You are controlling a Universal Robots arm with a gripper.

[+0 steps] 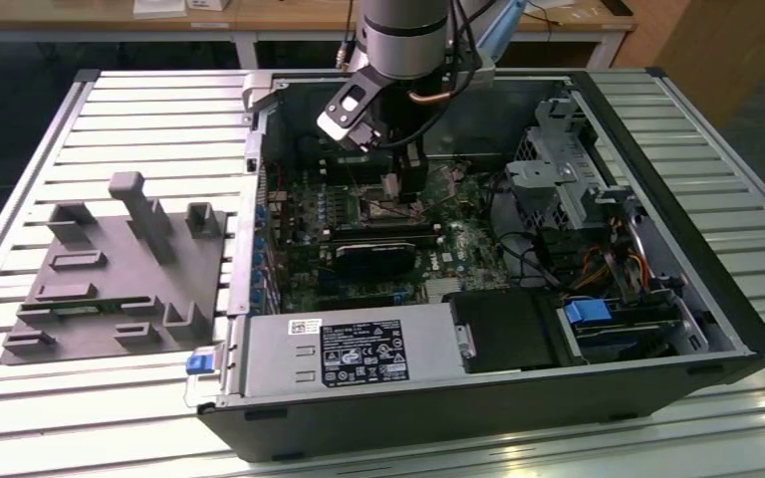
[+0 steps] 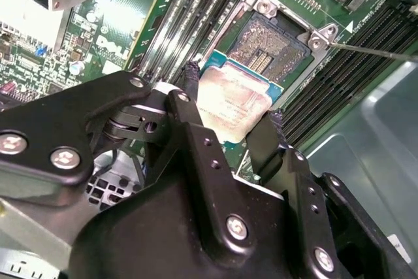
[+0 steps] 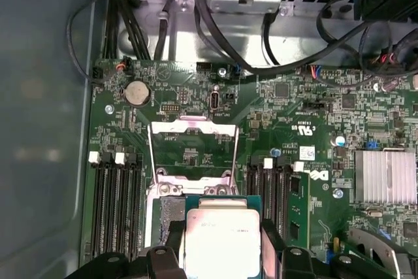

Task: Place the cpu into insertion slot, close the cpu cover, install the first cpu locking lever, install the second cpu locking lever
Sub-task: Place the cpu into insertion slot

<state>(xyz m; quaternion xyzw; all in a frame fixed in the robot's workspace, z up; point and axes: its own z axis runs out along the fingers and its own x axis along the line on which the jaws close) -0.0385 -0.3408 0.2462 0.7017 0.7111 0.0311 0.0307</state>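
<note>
One cpu (image 2: 230,110) gripped in pincer (image 2: 232,98) near open insertion slot (image 2: 271,47).

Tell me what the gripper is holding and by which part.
The gripper holds the cpu, pinched between its fingers by two opposite edges, metal top showing, close to the insertion slot.

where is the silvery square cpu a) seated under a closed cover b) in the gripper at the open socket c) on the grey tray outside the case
b: the black gripper grips the flat silvery square cpu by two edges, close to the uncovered metal-rimmed square socket.
</note>
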